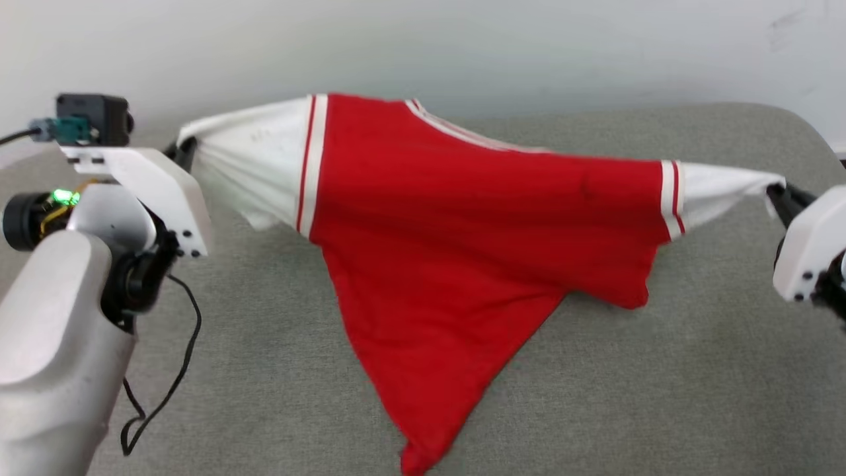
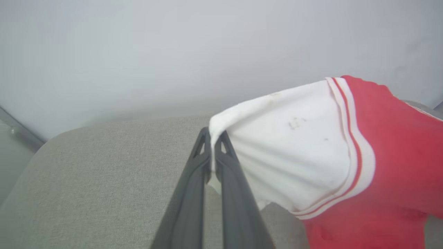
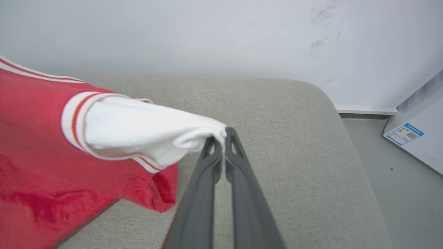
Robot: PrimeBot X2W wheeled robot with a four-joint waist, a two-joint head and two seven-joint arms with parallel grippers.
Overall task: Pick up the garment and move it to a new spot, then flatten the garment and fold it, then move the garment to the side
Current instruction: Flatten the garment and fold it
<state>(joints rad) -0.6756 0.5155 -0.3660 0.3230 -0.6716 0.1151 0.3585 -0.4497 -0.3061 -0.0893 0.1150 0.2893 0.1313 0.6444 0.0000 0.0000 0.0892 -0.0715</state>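
**A:** Jaws first: what are they doing?

**B:** Both pairs are clenched. The left jaws pinch the tip of the white left sleeve [image 2: 287, 145], and the right jaws pinch the bunched end of the right sleeve [image 3: 138, 128].

**A:** And the garment [image 1: 462, 218]?

**B:** It is strung in the air between the two arms, with its chest pulled fairly taut. The red body sags to a point, and that lowest tip [image 1: 423, 456] seems to rest on the grey cushion [image 1: 661, 330].

**A:** Which step is that?

**B:** I'd judge it the first one, the lift and carry to a new spot. Flattening and folding are not yet done.

**A:** What does the next move call for?

**B:** The arms should travel together with the spread between the sleeves unchanged. Then they should lower so the hem lands first and the body draws out flat. At the moment it hangs skewed, and one side is gathered.

**A:** Is anything in the way?

**B:** A black cable [image 1: 165, 370] loops over the cushion beside the left arm and could snag the fabric. The wall [image 1: 462, 39] is close behind. To the right the cushion rounds off, with the floor [image 3: 398, 193] and a white box [image 3: 415, 138] beyond it.
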